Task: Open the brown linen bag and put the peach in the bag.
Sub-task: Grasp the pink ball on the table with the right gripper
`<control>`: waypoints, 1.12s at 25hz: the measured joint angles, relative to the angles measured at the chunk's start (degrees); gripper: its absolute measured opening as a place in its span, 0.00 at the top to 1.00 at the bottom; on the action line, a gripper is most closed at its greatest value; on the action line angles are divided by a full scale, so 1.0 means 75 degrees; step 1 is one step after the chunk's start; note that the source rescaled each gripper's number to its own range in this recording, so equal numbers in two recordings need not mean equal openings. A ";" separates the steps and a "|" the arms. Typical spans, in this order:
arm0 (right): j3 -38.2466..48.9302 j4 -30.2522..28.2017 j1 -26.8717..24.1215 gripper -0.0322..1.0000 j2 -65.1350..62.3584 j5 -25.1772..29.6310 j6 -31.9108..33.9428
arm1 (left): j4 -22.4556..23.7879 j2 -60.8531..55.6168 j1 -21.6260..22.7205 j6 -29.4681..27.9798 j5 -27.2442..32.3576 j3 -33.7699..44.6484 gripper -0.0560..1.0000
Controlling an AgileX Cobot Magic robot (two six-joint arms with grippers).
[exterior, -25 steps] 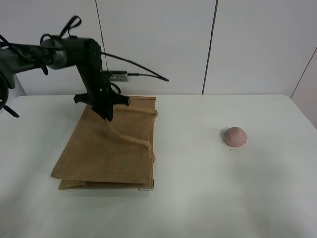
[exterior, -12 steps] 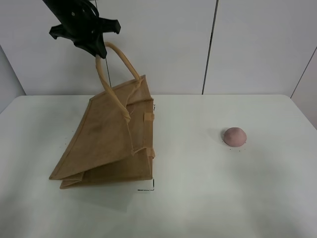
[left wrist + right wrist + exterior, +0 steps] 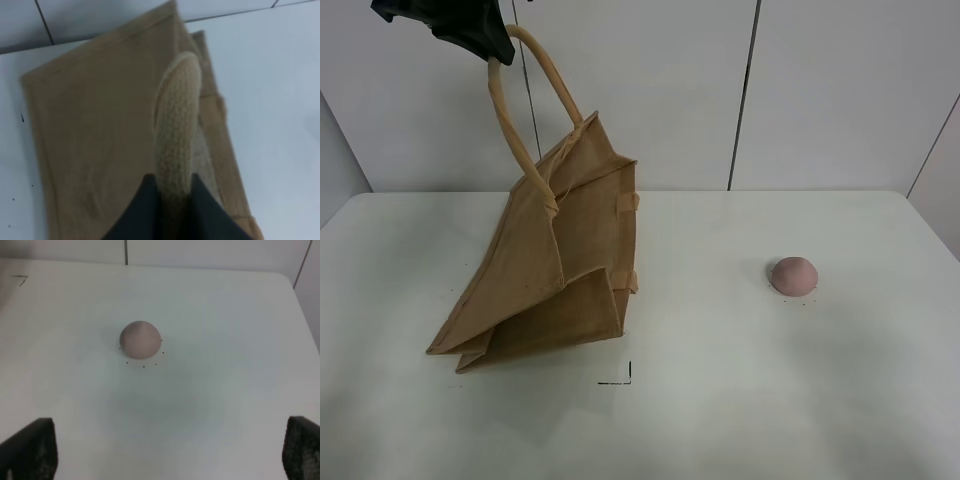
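The brown linen bag stands tilted on the white table, its bottom edge still folded and resting at the left. My left gripper is high above it, shut on one pale rope handle and holding it taut. The left wrist view shows the dark fingers pinching that handle with the bag below. The pinkish peach lies alone on the table's right side. My right gripper hovers open some way short of the peach, nothing between its fingers; the exterior view does not show it.
A black corner mark is printed on the table just in front of the bag. White wall panels stand close behind the table's far edge. Small black dots ring the peach.
My left gripper has risen up and to the left with the handle. The bag has gone from lying flat to hanging tilted and partly spread. The peach has not moved.
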 joint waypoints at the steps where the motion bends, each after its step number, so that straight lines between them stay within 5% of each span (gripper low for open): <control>1: 0.0000 0.0000 0.0000 0.00 0.0048 0.0000 0.0000 | 0.0000 -0.0011 0.0000 0.0000 0.0000 0.0000 0.95; 12: -0.1567 0.0042 0.0000 0.00 0.5430 -0.0703 0.0000 | -0.0021 -0.0036 0.0000 0.0000 0.0000 0.0000 0.95; 21: -0.4352 0.0066 0.0000 0.00 1.1176 -0.0815 -0.0122 | -0.0014 -0.0073 0.0000 0.0012 0.0001 0.0000 0.95; 28: -0.6640 0.0299 0.0080 0.00 1.4088 -0.0751 -0.0464 | -0.0014 -0.0081 0.0000 0.0021 0.0008 0.0000 0.95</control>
